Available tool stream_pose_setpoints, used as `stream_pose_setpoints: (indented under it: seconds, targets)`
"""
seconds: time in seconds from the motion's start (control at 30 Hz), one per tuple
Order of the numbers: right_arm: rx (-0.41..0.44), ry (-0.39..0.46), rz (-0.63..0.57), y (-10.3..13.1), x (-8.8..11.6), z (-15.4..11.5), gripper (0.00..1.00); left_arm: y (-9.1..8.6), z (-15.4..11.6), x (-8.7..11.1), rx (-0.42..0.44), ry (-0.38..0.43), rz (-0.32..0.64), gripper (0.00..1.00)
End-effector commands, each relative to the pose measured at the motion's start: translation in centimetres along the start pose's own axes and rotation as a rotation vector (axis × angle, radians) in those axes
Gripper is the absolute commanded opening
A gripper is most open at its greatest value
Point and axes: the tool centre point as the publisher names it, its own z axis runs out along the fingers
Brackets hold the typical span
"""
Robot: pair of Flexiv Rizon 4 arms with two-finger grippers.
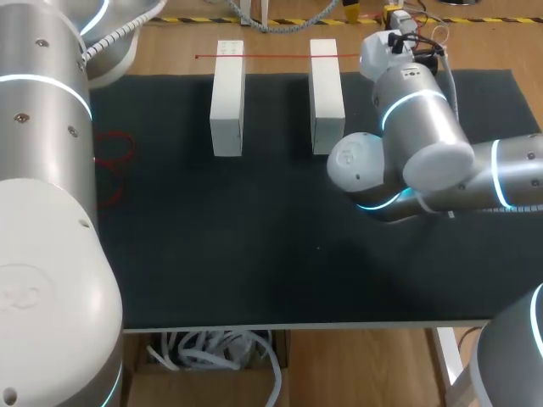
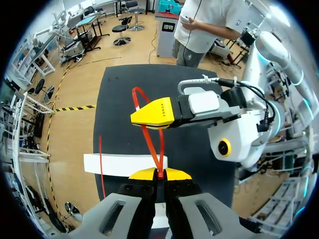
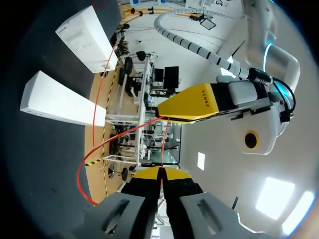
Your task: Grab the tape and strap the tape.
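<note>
Left gripper (image 2: 159,173), right gripper (image 3: 160,169) clamp tape (image 2: 149,143)

Head view: fingertips of left hand in sight at top edge. There tape (image 1: 280,57) hair-thin, one end lost behind right arm (image 1: 424,144). Wrist views: tape ends vanish inside pinched tips of left hand (image 2: 159,175), right hand (image 3: 161,172). Behind left hand, white block (image 2: 119,164) part-hidden, extent unclear.

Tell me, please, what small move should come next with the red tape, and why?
Probably draw the two grippers a little apart to take up slack. The left gripper is shut on the red tape, the right gripper is shut on it too, and near the white blocks the tape bows in a loose curve, so it does not look taut.
</note>
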Motion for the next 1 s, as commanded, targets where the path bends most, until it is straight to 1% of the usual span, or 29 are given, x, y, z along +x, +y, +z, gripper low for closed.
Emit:
stream_pose_setpoints:
  seconds: [0.03, 0.57, 1.0]
  targets:
    - [0.011, 0.002, -0.004, 0.27, -0.04, 0.01, 0.00, -0.13, -0.13, -0.11, -0.007, 0.005, -0.003, 0.00]
    - [-0.001, 0.017, 0.015, 0.92, 0.57, -0.08, 0.00, -0.13, -0.13, -0.11, -0.007, 0.005, -0.003, 0.00]
    - [0.004, -0.005, 0.014, 0.75, 0.01, -0.12, 0.00, -0.13, -0.13, -0.11, -0.007, 0.005, -0.003, 0.00]
